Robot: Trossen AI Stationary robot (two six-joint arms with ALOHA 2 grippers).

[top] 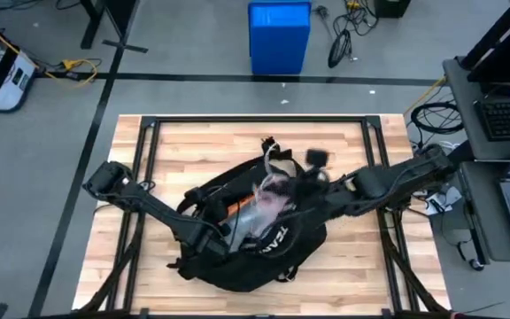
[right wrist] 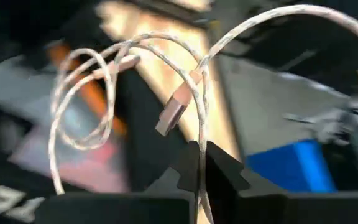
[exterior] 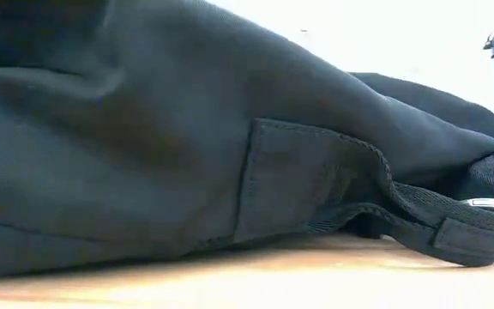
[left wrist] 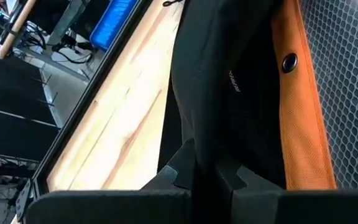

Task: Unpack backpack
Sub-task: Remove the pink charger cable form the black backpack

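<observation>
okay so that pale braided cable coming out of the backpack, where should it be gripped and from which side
Judging by its pose, grip the cable on the single straight strand just below its plug, from above, closing across it. The right gripper is shut on that strand. Its other end loops loosely and would slip. The left gripper pinches the backpack fabric.

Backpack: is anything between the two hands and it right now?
Nothing visible. The left hand is shut on black fabric of the backpack beside its orange lining. The right hand is over the open backpack, shut on a pale braided cable.
</observation>
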